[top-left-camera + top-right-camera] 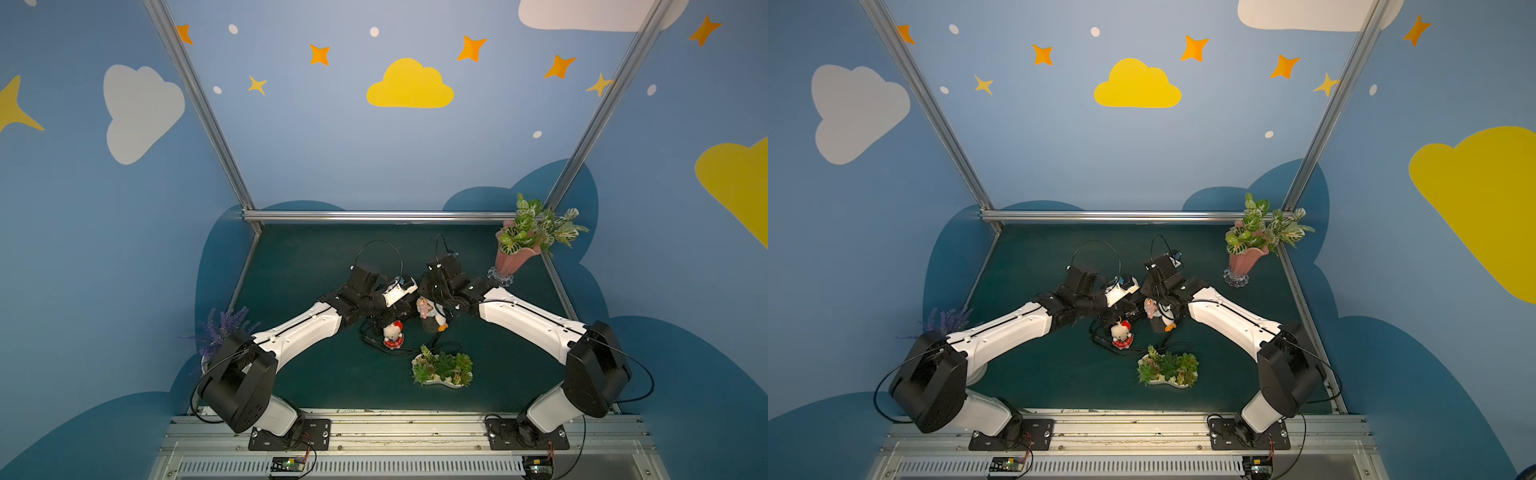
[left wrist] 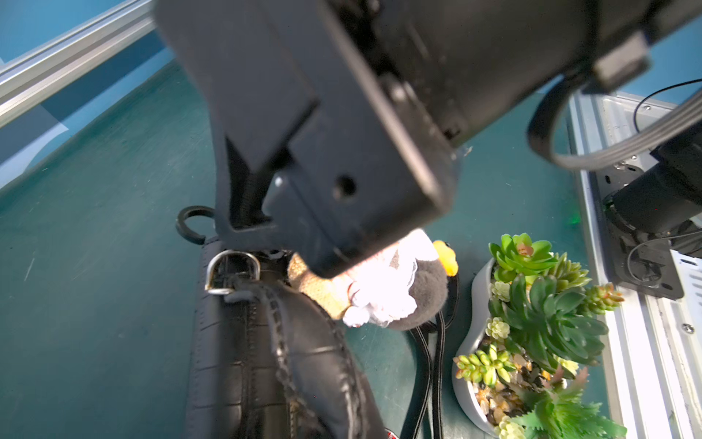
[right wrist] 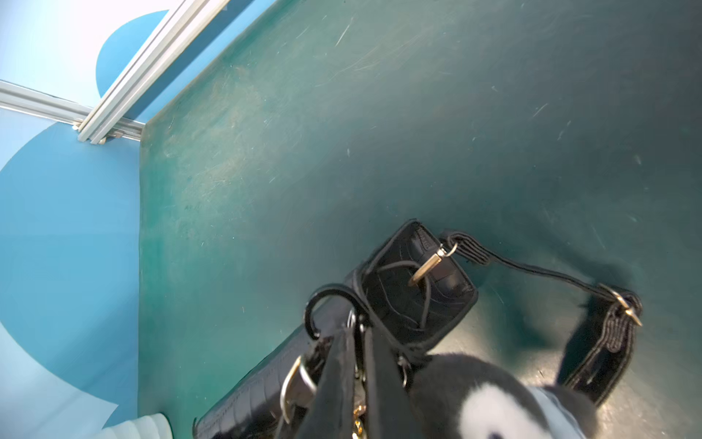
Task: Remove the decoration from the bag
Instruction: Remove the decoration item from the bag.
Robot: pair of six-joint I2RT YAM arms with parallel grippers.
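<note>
Arms hide most of the bag from above; left gripper and right gripper fingers are together (on what, I cannot tell), penguin decoration half covered.

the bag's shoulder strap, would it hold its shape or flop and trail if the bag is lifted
Probably floppy: the shoulder strap lies in loose bends on the mat. Likely light, being thin, though its buckle may swing. It could trail and snag the succulent planter.

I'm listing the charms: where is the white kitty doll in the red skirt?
The kitty doll lies mid-table in both top views, just in front of the bag, left of the penguin plush, behind the succulent dish.
</note>
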